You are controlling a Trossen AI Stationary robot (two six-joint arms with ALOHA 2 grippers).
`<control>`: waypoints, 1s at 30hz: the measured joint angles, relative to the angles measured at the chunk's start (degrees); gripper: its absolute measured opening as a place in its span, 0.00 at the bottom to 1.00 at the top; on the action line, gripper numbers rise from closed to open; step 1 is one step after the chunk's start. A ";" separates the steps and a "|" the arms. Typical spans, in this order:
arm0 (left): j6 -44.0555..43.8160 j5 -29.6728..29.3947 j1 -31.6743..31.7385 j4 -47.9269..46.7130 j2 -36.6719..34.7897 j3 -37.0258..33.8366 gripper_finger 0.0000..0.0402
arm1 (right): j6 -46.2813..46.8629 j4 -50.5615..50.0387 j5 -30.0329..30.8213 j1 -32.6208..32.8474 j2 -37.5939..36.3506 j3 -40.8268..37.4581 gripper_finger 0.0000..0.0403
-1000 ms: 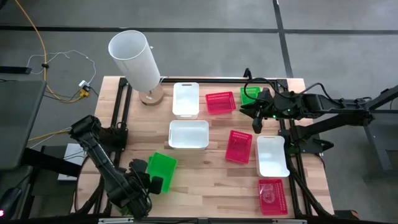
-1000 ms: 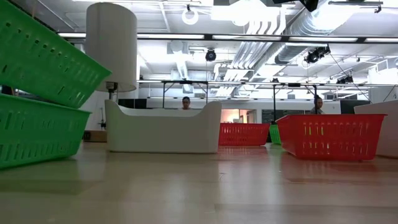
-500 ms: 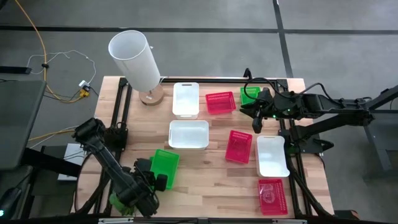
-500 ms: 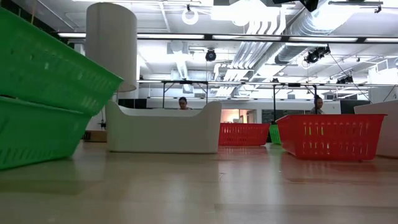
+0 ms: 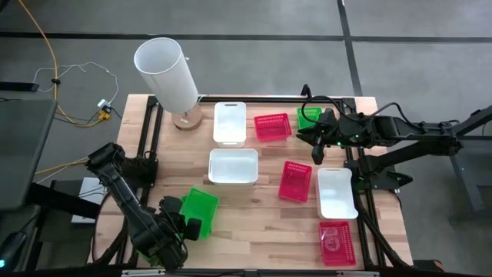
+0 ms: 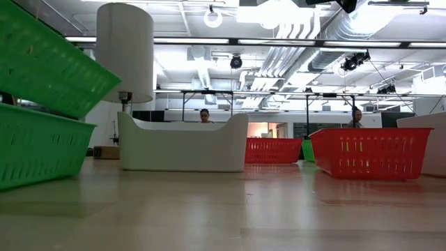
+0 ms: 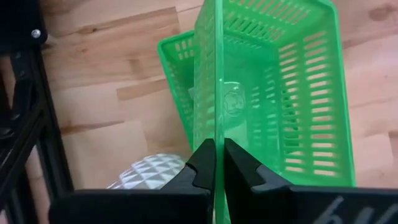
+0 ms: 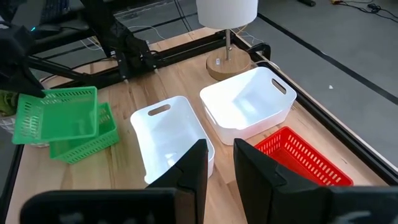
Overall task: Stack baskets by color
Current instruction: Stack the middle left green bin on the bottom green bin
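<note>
Two green baskets are at the table's near left. The upper green basket [image 6: 49, 59] hangs tilted over the lower green basket [image 6: 38, 146], which rests on the table. My left gripper [image 7: 216, 152] is shut on the upper one. A third green basket [image 5: 309, 117] sits at the far right. Three white baskets [image 5: 233, 166] [image 5: 230, 123] [image 5: 337, 192] and three red baskets [image 5: 272, 127] [image 5: 295, 181] [image 5: 337, 242] lie singly on the table. My right gripper [image 5: 319, 150] hovers high over the far right, open and holding nothing. My left gripper pinches a side wall of the upper green basket at its rim [image 7: 216, 127], one finger inside and one outside. The fingers come from above, pointing steeply down. The basket hangs tilted over the lower basket [image 7: 175, 68]; whether its low corner touches that basket's rim, I cannot tell.
A tall white cylinder lamp [image 5: 167, 71] stands at the far left corner. A white faceted pot [image 7: 149, 171] sits beside the left arm, near the table's left edge. Bare wood shows along the near edge, between the green pair and the near red basket.
My left gripper dipped the upper green basket toward the lower one, shifting slightly toward the table's right, then raised it again. The basket hangs tilted about where it was a second ago. The right arm kept still.
</note>
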 joint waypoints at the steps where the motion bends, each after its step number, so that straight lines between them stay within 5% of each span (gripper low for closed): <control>1: 0.00 0.14 -0.08 -0.01 -0.34 0.00 0.00 | 0.00 0.02 0.00 0.00 -0.02 -0.02 0.17; 30: 0.62 -3.78 4.75 2.68 -0.40 -7.98 0.00 | 1.53 0.28 -0.07 0.01 -0.01 -0.02 0.17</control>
